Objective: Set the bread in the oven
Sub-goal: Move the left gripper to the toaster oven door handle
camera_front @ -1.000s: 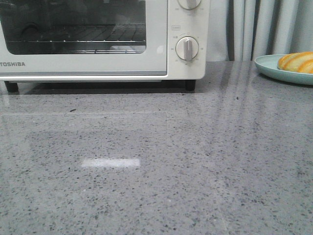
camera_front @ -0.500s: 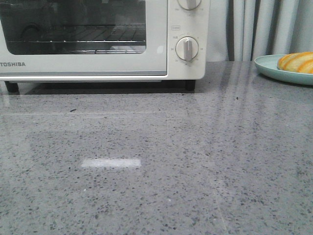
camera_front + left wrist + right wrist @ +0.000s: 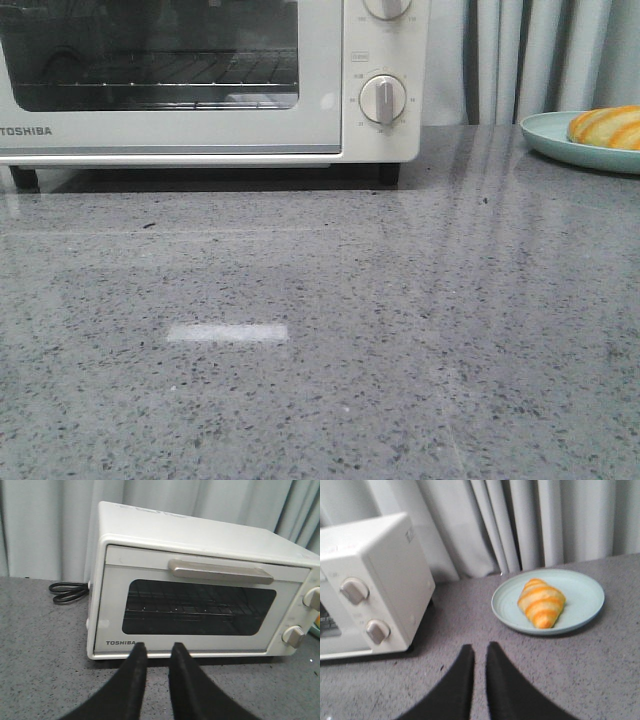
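While bread (image 3: 541, 602) lies plated, right gripper (image 3: 479, 652) hangs apart.

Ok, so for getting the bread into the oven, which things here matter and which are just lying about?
Part of the job:
- bread, lying on the teal plate
- Toshiba toaster oven, door shut
- left claw and right claw, both nearly closed and empty

Just lying about:
- black power cord beside the oven
- grey curtain behind the counter
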Controlling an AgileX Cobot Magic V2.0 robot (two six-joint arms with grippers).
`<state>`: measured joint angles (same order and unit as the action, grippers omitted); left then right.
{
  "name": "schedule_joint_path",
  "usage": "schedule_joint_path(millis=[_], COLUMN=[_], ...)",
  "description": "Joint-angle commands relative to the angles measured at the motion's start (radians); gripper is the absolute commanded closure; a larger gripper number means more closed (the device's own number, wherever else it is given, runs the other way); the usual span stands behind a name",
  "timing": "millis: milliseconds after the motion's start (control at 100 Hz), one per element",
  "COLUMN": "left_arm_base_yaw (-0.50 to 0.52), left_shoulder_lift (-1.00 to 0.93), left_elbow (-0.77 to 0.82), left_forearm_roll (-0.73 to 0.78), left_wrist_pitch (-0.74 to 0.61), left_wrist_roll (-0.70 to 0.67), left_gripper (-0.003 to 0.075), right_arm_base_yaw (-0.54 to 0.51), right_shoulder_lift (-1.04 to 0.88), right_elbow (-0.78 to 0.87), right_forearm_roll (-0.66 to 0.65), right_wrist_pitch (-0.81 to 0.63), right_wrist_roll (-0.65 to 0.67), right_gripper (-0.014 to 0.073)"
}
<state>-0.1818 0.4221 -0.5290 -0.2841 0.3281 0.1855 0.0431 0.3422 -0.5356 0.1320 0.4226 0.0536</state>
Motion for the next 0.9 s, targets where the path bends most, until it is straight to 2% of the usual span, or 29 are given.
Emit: schedule_joint_path(millis=[0,70,120,370,640,770,890], left_arm_base_yaw=[-0.043,-0.067,-0.085,-0.169,-0.213,-0.240,-0.260], left_shoulder_lift=[0.020,0.028,0.043,0.173,0.386,0.479,0.558], left_elbow=[-0.036,-0.038,-0.047,-0.186,-0.356,-0.411,-0.439], left_forearm_roll=[-0.007,-0.007,-0.007,-0.006,-0.006,-0.006,-0.006], left_wrist_pitch=[-0.060,-0.060,-0.060,-0.044,-0.075,-0.135,-0.199], left_wrist_roll=[0.022,0.022,0.027,0.120,0.127,0.127,0.127], left_gripper=[0.0440,0.0442,0.0455,0.0461,0.0469,0.0573,0.0687], right_arm_base_yaw=[0.021,0.034,0.038,0.040,0.040,0.040,0.040], right_shoulder_lift=[0.024,0.035,0.039,0.057,0.057,0.057,0.057], right_elbow=[-0.035,-0.035,-0.035,-0.035,-0.035,-0.035,-0.035], right_forearm_roll=[-0.009,-0.009,-0.009,-0.009,-0.009,-0.009,-0.009], right_wrist_pitch=[-0.050,-0.052,-0.058,-0.085,-0.109,-0.109,-0.109], right_wrist_roll=[-0.027,-0.027,-0.027,-0.027,-0.027,-0.027,-0.027], right_gripper=[0.0381,0.0274,0.0241,0.0246,0.0272,0.0348,0.0377])
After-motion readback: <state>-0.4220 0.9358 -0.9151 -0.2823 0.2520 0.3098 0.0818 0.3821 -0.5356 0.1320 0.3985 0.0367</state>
